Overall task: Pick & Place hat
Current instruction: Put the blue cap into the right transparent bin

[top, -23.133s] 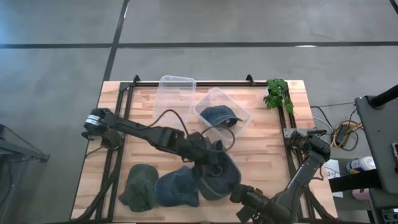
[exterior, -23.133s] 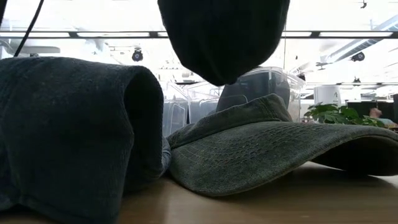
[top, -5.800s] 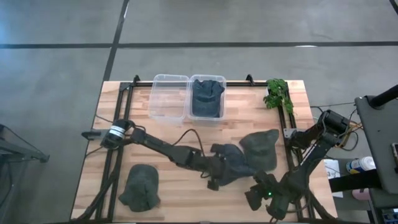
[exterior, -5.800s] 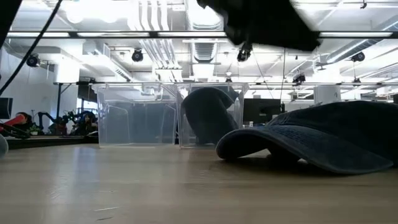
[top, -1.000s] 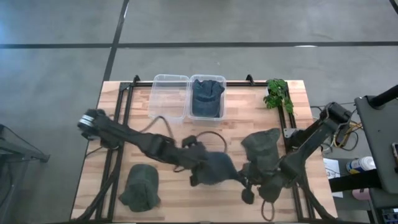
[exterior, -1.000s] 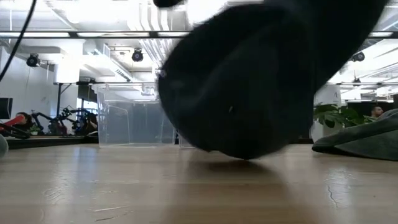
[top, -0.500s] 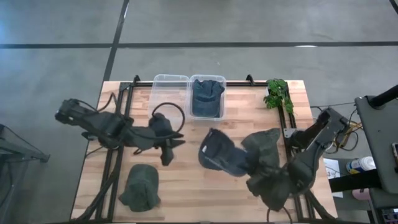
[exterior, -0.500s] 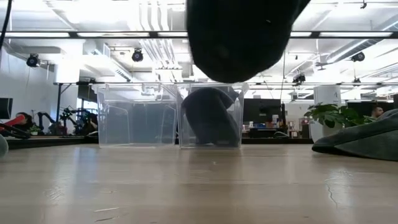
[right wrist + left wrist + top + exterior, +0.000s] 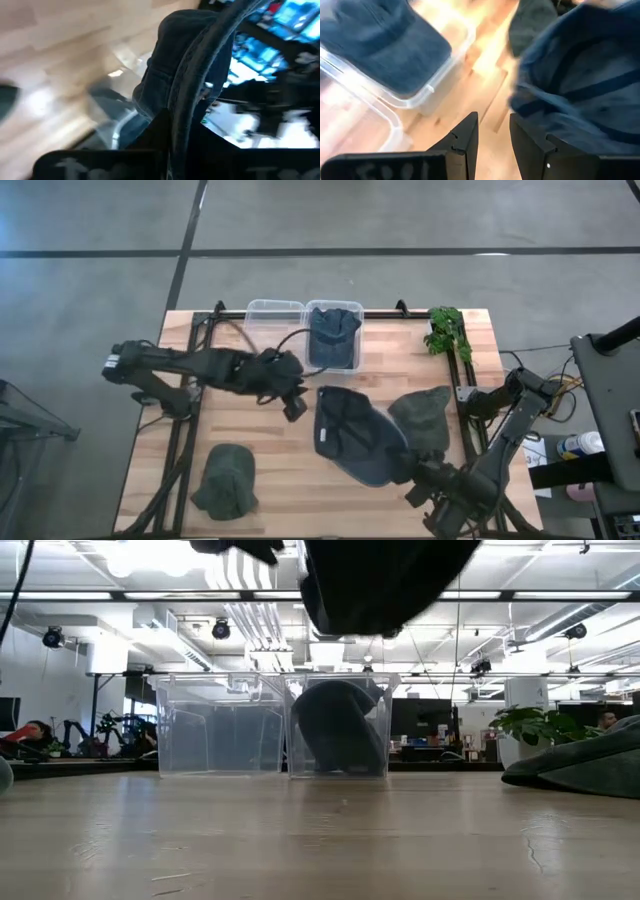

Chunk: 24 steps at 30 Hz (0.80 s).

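A dark blue hat [image 9: 350, 435] hangs over the table's middle with its hollow side up. It shows dark at the top of the low view [image 9: 380, 580], clear of the wood. My right gripper [image 9: 415, 480] is shut on its near right end. My left gripper [image 9: 295, 405] hovers just left of the hat, fingers [image 9: 465, 137] apart with nothing between them. A second blue hat [image 9: 333, 335] lies in the right clear bin [image 9: 355, 315]. One green hat [image 9: 428, 415] lies crown up at the right. Another green hat [image 9: 225, 480] lies at the near left. My right gripper pinches the blue hat's edge [image 9: 182, 107] between its two fingers, at the hat's near right end. The fingers come from the table's near right side, slanting down. The hat is lifted clear of the table, its open side up, reaching toward the far left.
An empty clear bin [image 9: 272, 330] stands left of the filled one at the far edge. A green plant [image 9: 447, 330] sits at the far right corner. Bare wood lies between the bins and the near edge.
My right gripper has risen and rolled over with the blue hat. The hat has come up from just above the table and turned hollow side up. My left gripper has drawn back from the hat toward the table's left and far side and now hovers beside it.
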### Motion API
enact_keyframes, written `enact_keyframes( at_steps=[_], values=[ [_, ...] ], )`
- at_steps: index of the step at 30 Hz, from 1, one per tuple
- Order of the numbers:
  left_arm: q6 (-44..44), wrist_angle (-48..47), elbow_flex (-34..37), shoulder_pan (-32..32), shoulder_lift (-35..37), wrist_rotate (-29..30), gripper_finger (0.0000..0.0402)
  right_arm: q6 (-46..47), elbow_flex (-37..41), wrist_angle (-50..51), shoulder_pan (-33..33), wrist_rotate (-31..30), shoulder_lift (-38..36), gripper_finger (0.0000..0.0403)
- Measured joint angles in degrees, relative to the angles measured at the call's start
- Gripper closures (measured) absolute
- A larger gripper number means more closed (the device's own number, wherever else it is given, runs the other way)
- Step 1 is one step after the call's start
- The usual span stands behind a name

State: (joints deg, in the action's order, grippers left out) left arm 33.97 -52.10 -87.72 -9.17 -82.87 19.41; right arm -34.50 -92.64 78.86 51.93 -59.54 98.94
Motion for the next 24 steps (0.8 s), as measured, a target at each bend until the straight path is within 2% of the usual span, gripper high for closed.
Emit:
enact_keyframes(
  at_steps=[6,13,19,24],
  values=[
    [-1.35,4.73,0.00,3.99,-4.48,-10.26,0.0296,-5.20,-0.20,-6.91,0.99,-0.60,0.27,0.0390],
    [0.52,17.37,0.00,1.23,-9.39,-15.90,0.0296,-7.20,-0.15,-9.71,-2.20,-1.11,1.93,0.0390],
    [4.72,19.39,0.00,-2.51,-12.04,-15.04,0.0296,-7.11,-0.09,-11.10,-6.08,-1.50,2.45,0.0390],
    [4.99,25.36,0.00,-3.26,-12.47,-6.09,0.0296,-9.65,0.00,-17.30,-8.64,-1.57,2.45,0.0390]
  ],
)
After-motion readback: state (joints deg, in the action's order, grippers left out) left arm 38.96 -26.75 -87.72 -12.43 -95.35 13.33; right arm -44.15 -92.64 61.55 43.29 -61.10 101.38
